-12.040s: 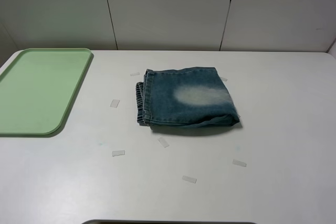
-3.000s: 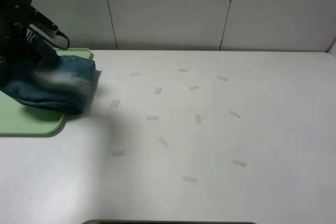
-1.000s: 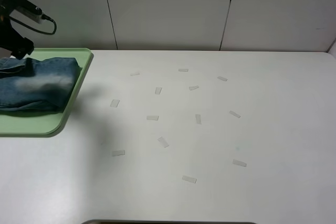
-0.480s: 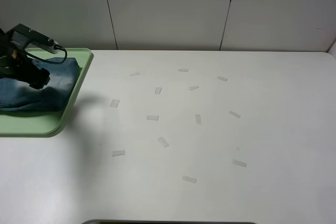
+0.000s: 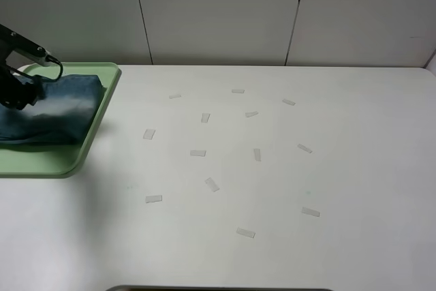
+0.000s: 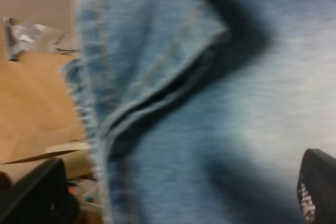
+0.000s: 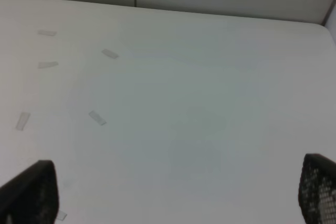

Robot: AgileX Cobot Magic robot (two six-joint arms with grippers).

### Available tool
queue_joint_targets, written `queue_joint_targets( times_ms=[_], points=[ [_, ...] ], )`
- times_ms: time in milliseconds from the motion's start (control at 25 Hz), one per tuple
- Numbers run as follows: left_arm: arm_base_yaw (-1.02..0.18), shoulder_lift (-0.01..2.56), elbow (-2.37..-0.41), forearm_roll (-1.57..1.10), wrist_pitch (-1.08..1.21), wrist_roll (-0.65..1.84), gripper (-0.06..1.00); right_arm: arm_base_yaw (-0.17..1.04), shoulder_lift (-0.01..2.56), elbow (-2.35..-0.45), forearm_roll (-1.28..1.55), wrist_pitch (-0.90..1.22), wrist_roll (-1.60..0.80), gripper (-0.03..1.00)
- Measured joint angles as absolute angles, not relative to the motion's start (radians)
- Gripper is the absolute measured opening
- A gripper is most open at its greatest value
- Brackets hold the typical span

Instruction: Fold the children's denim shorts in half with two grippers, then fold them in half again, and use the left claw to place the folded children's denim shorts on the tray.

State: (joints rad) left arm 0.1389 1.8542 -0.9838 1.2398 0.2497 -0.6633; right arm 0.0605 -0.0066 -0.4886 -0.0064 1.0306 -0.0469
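Lying folded on the green tray (image 5: pixel 41 161) at the far left of the table (image 5: pixel 272 182), the denim shorts (image 5: pixel 58 110) form a thick soft bundle with a pale bleached patch on top. Over their left part hangs the left claw (image 5: pixel 15 90); its wrist view is filled with denim, a stitched hem curling up off the layer beneath, and the two finger tips (image 6: pixel 317 190) stand wide apart at the corners with cloth between them and nothing pinched that I can see. Denim like this should be light but floppy, with stiff seams, so the layers may spring open; the doubled edge or waistband looks the surest place to grip. Small tape strips (image 5: pixel 197 152) dot the middle. The right claw (image 7: pixel 178 198) hangs over bare table, jaws wide and empty.
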Motion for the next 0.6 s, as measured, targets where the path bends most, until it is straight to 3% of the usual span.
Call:
queue_joint_targets(
  times_ms=[320,600],
  points=[
    [0.186,1.903,-0.984,1.626,0.229,-0.989,0.84,0.061,-0.007,-0.489,-0.006,1.031,-0.047,0.69],
    [0.186,1.997,-1.019,1.736,0.300,-1.207,0.84,0.061,-0.007,-0.489,-0.006,1.031,-0.047,0.69]
  ],
)
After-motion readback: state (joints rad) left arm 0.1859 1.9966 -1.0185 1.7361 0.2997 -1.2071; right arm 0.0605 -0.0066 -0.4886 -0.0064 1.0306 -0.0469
